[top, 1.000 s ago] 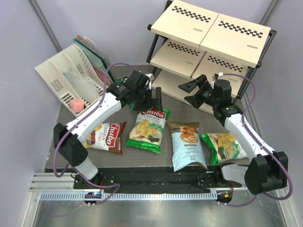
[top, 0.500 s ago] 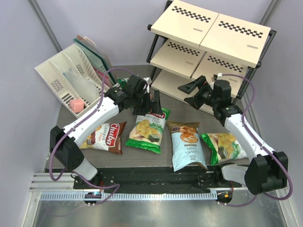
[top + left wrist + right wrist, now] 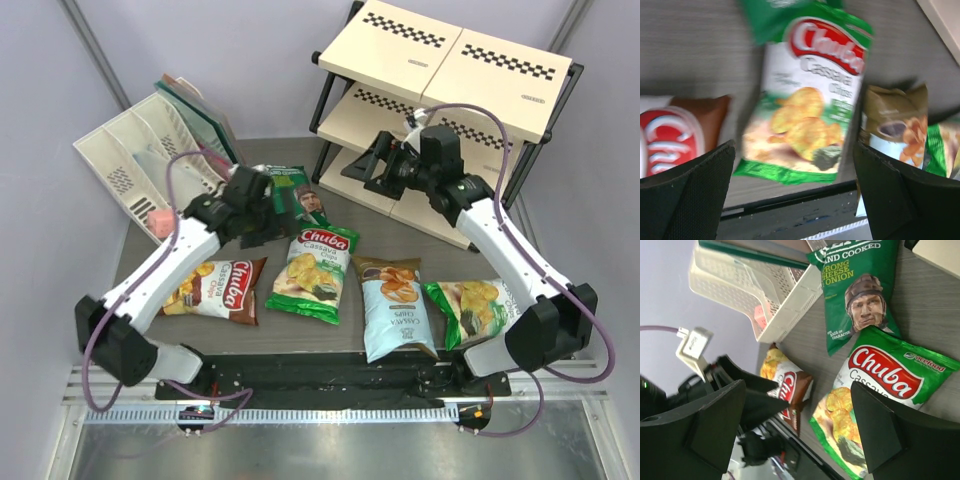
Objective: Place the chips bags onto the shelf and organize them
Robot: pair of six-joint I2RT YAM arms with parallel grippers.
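Chips bags (image 3: pixel 312 275) are lying by the table's (image 3: pixel 380 240) near edge, probably light and slippery; pinching a crimped seam seems best. Left hand (image 3: pixel 265 215) and right hand (image 3: pixel 362 170) are gaping, empty.

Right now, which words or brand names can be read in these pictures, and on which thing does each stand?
"Chuba", "Cassava", "acefood": middle green-and-white bag.
"Chuba": brown bag.
"COOKED", "CHEESE", "ONION": dark green bag.
Light blue bag and right green-and-white bag: print too small to read.
Small dark labels on the shelf: too small to read.
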